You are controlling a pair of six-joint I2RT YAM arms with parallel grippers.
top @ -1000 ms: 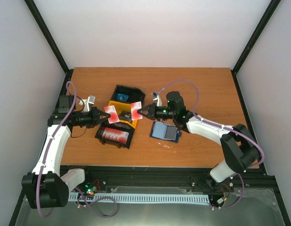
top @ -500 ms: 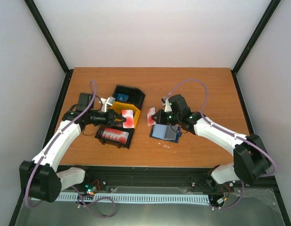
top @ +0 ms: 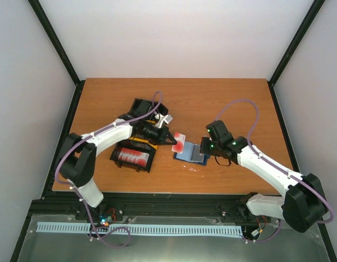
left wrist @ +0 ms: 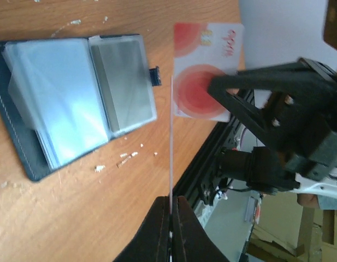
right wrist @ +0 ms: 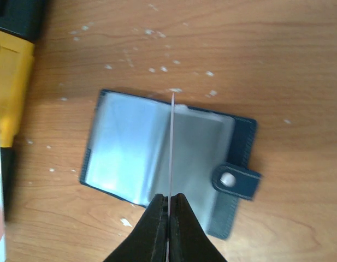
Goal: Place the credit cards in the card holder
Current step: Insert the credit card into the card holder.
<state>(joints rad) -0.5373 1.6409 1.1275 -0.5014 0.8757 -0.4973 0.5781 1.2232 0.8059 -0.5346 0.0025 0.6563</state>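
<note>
The card holder (top: 191,153) lies open on the desk (top: 228,103) near its centre, inside face up, with clear sleeves showing over the lighter blue lining. In the right wrist view its snap tab (right wrist: 236,180) projects at 4 o'clock. The left jaws are pressed together on a red and white credit card (top: 179,144), which sits at 10 o'clock of the card holder in the top view, just beside its edge. From the left wrist this first card (left wrist: 171,136) appears edge-on as a thin line, with the card holder (left wrist: 75,103) at 10 o'clock of it. The right jaws pinch a second card (right wrist: 172,147), likewise edge-on to its own camera, with its far edge over the fold between the two sleeve panels of the card holder (right wrist: 130,158). Whether it touches the sleeves cannot be told. The left wrist view shows this second card (left wrist: 204,71) face-on at 1 o'clock, gripped by the black right jaws. A black bin (top: 136,157) holding more red cards stands at 9 o'clock of the card holder, and a yellow part (right wrist: 10,82) shows at 10 o'clock in the right wrist view. White specks (right wrist: 157,68) lie scattered on the desk around the card holder
</note>
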